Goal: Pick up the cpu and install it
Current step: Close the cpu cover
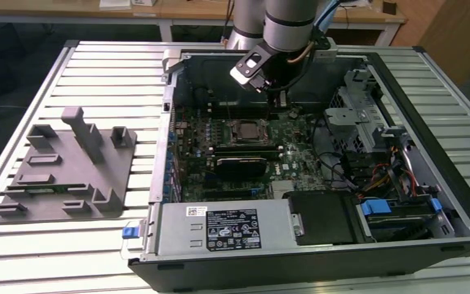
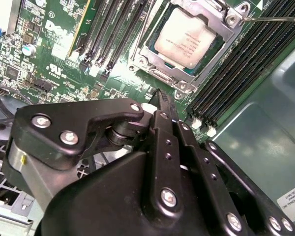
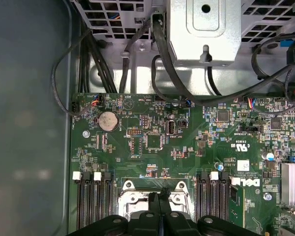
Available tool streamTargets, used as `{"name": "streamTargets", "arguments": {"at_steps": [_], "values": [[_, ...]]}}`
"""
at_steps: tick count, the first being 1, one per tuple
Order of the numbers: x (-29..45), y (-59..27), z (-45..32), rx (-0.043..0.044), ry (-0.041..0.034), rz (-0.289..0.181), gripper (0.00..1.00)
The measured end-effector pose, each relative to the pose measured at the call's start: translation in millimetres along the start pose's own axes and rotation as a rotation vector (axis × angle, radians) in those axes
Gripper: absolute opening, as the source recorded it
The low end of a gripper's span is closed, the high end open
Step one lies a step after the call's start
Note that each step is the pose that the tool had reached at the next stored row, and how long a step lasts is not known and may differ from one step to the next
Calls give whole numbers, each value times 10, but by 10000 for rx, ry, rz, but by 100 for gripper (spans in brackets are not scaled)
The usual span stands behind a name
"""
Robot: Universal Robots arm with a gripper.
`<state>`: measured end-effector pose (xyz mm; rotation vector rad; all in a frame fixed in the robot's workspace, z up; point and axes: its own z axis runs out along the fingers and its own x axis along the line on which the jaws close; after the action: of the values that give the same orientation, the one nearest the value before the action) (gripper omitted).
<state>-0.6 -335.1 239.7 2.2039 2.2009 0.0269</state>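
I see an open computer case [image 1: 300, 272] lying on a slatted metal table [image 1: 96, 67], with wooden desks [image 1: 186, 12] at the far side of the room. The cpu [image 2: 189, 39] sits in its socket on the motherboard [image 3: 152, 142], just past the tips of the gripper [image 2: 160, 96], whose jaws are pressed together on nothing. The arm [image 1: 288, 24] reaches down from the far side, hovering close above the board.

Exterior view: high up, looks down at an angle on the whole table [image 1: 96, 73] w/ the open PC case [image 1: 300, 272], mid-range. Both wrist views: close in, looking past the gripper [image 2: 159, 93] onto the board [image 3: 152, 142]. First is approx. straight down, second oblique. All 3 share the socket [image 1: 247, 130] area.
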Motion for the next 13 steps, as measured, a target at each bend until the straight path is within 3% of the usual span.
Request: {"name": "streamTargets", "arguments": {"at_steps": [5,13], "values": [[-1,-8,0,1,-2,2,11],[-9,-114,33,0,-1,0,11]]}}
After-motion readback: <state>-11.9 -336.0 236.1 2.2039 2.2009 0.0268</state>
